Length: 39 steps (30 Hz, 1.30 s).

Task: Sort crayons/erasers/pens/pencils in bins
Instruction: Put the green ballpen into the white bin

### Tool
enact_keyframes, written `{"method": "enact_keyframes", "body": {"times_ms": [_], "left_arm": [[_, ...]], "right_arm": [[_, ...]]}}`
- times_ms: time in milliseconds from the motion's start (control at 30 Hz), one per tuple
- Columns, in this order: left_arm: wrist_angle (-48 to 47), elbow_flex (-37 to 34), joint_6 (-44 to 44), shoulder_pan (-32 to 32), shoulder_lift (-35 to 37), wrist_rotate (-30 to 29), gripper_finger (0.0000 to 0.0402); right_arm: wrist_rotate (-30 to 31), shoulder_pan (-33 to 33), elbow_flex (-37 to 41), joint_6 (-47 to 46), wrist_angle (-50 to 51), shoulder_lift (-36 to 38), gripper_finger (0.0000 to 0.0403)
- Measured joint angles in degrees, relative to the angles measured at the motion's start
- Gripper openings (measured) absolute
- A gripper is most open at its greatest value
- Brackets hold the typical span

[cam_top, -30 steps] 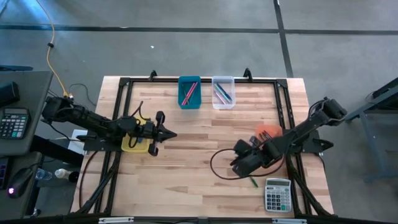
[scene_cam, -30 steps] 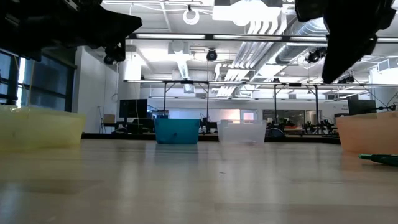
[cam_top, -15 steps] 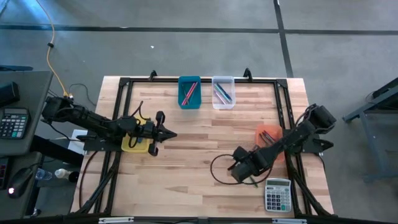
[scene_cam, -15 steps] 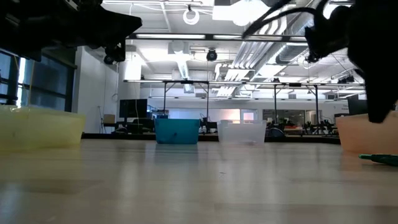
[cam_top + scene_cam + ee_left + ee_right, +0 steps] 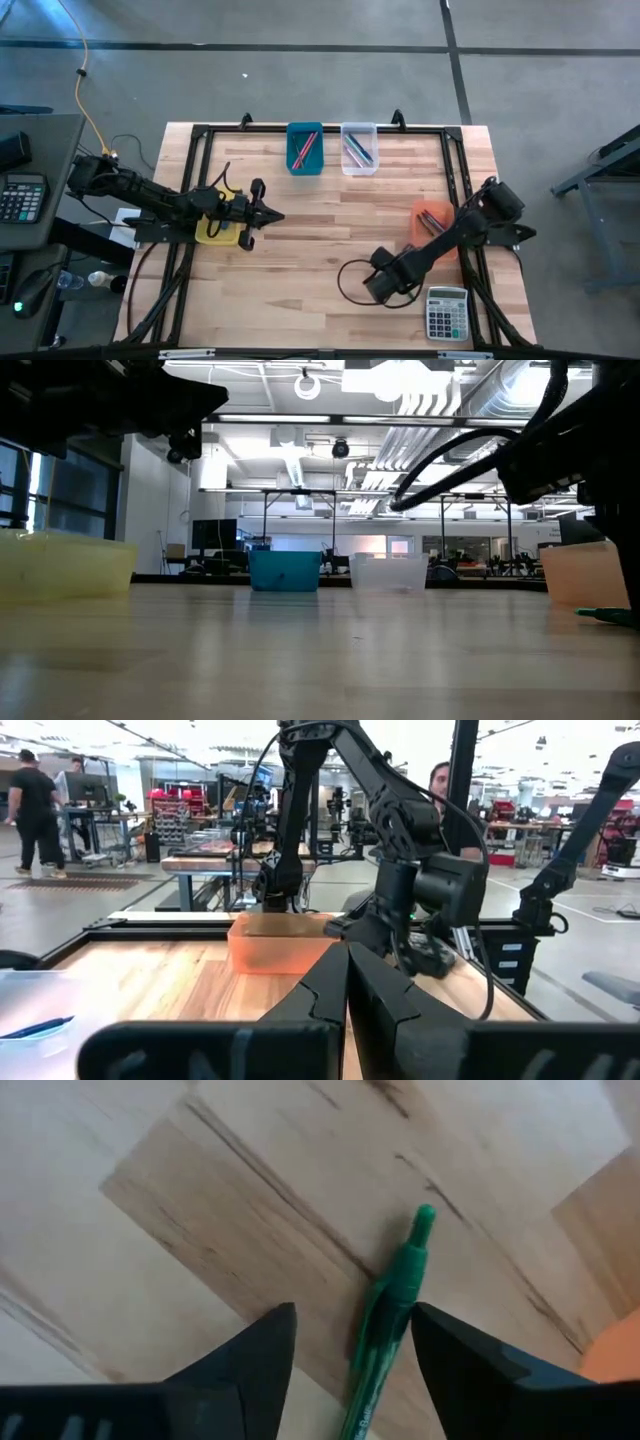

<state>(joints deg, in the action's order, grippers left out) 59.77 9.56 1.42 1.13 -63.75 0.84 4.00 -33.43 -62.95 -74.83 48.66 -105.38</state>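
Observation:
A green pen lies flat on the wooden table near its front right; it also shows as the green pen in the low view. My right gripper points straight down over the pen, open, one finger on either side, apart from it. In the high view that gripper hides the pen. My left gripper hovers shut and level beside the yellow bin. The teal bin and clear bin at the far edge hold thin sticks. The orange bin stands at the right.
A grey calculator lies just right of my right gripper, near the front edge. A black cable loops above the table to its left. A black frame borders the table. People stand in the room beyond.
My right gripper has come down toward the table and moved toward the near edge, tipping until it points straight down over the green pen. The pen has stayed where it lay.

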Motion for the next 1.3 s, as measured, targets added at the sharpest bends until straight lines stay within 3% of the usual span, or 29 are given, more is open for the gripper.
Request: {"method": "enact_keyframes", "body": {"times_ms": [167,500,700,833,1033,1300], "left_arm": [[0.02,0.00,0.10,0.03,0.00,-0.12,0.0000],[0.07,0.00,0.76,0.04,0.00,-1.85,0.0003],[0.19,0.65,2.40,0.04,0.00,-3.02,0.0003],[0.17,1.34,0.99,0.04,0.00,-3.84,0.0003],[0.15,2.19,-0.92,0.04,0.02,-6.24,0.0003],[0.11,2.19,-2.00,0.04,0.02,-9.21,0.0003]], "right_arm": [[-0.86,0.02,-0.12,1.66,-1.55,-0.88,0.0160],[-1.10,0.14,-0.16,7.89,-2.73,-0.94,0.0034],[-2.71,2.20,0.23,12.63,-3.80,0.64,0.0027],[-1.34,4.72,0.14,15.60,-5.92,5.86,0.0035],[0.52,13.44,0.18,21.18,-4.36,13.17,0.0035],[0.51,37.30,0.10,34.52,-6.60,19.32,0.0035]]}}
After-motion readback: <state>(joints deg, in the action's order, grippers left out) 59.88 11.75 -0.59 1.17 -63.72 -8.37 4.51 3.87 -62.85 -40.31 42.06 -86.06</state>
